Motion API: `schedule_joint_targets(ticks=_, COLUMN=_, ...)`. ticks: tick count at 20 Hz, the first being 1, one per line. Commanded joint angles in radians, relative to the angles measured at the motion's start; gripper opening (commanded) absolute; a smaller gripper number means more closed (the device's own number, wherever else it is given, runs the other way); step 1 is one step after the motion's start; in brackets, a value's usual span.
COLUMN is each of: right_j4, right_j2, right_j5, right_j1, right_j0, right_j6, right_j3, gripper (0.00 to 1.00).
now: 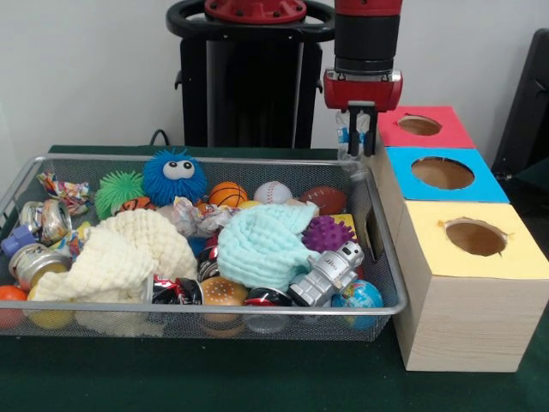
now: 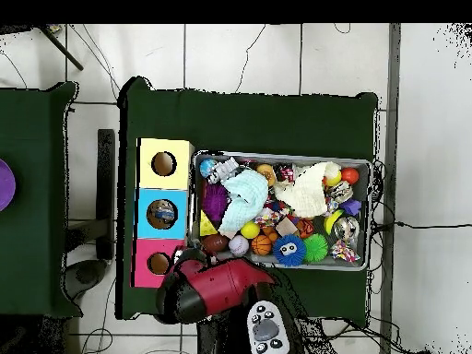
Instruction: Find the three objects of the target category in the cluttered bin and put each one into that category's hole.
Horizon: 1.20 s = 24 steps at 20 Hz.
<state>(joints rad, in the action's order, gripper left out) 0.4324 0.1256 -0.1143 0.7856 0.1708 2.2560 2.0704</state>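
Note:
My gripper (image 1: 361, 148) hangs at the bin's far right corner, just left of the red box (image 1: 450, 136), above the bin's rim. It looks shut on a small white and blue thing (image 1: 343, 130) that shows beside the dark fingers. The wire bin (image 1: 214, 306) holds balls: a basketball (image 1: 227, 194), a baseball (image 1: 273, 191), a football (image 1: 324, 199), a purple spiky ball (image 1: 328, 232) and a globe ball (image 1: 360, 296). In the overhead view the red arm (image 2: 221, 281) covers the gripper beside the pink box (image 2: 147, 275).
A blue box (image 1: 489, 187) and a yellow box (image 1: 429, 253), each with a round hole, line the bin's right side. A mint cloth (image 1: 262, 245), a cream cloth (image 1: 120, 257), a silver robot toy (image 1: 330, 273), a blue furry ball (image 1: 174, 176) and cans (image 1: 39, 262) crowd the bin.

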Motion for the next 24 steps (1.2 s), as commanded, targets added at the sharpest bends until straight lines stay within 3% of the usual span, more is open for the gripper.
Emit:
schedule_joint_targets(ticks=1, right_j4=0.02, right_j2=0.137, right_j5=-0.146, right_j1=0.066, right_j0=0.059, right_j6=-0.09, right_j3=0.002, gripper=0.0)
schedule_joint_targets(ticks=12, right_j4=0.033, right_j2=0.196, right_j5=-0.167, right_j1=0.095, right_j0=0.111, right_j6=-0.091, right_j3=0.023, gripper=0.0)
schedule_joint_targets(ticks=24, right_j4=0.011, right_j2=0.194, right_j5=-0.208, right_j1=0.161, right_j0=0.069, right_j6=-0.06, right_j3=0.04, gripper=0.0)
